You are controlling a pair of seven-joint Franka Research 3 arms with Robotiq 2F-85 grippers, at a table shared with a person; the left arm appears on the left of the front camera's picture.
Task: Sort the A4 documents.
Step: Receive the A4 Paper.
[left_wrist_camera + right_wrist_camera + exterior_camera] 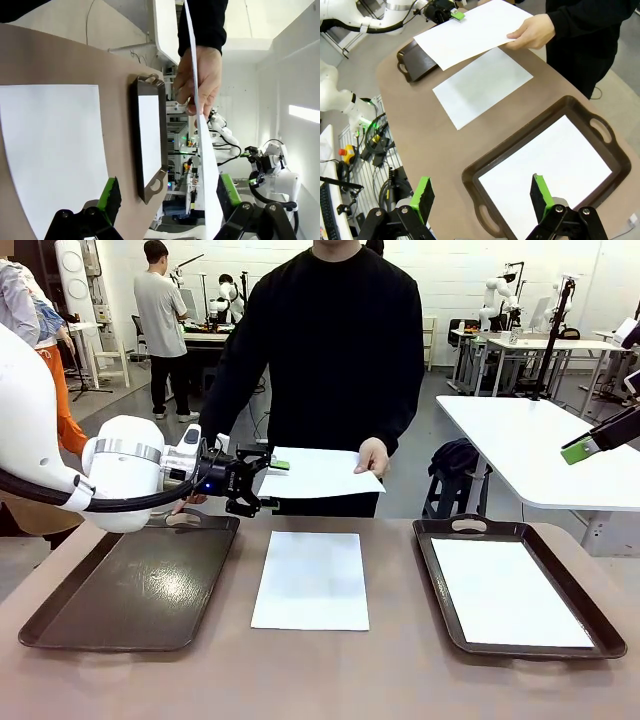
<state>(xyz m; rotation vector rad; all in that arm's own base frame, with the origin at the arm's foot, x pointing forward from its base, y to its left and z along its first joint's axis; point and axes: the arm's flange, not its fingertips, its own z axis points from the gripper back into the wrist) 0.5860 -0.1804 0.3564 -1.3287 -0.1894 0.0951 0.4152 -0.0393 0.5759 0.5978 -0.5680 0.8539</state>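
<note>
Closing too early looked like the chief risk. The left gripper (272,485) stood with its jaws apart around the left edge of the held sheet (320,472) and had not yet pinched it. In the left wrist view the paper ran edge-on well off the middle of the gap. A squeeze from there could have caught only a narrow margin, so the sheet might have slipped free once the person's hand (372,455), gripping the right edge, let go. A pull while that hand gripped could have creased or torn such thin paper. Held by one edge, it would probably have drooped and swung. It might then have brushed the middle sheet (312,580) and pushed it askew on the way to the dark left tray (60,625) at the near left.

The right gripper (480,192) hovered spread, with nothing between its jaws, above the right tray (517,135).

The A4 documents were plain white, blank and flat, each somewhat smaller than a tray. One was in the air above the far edge of the table (400,670), between gripper and hand. The middle sheet lay squarely on the bare tabletop between the trays. The tray sheet (510,592) rested inside the right tray's rim, with dark border showing all around it.
</note>
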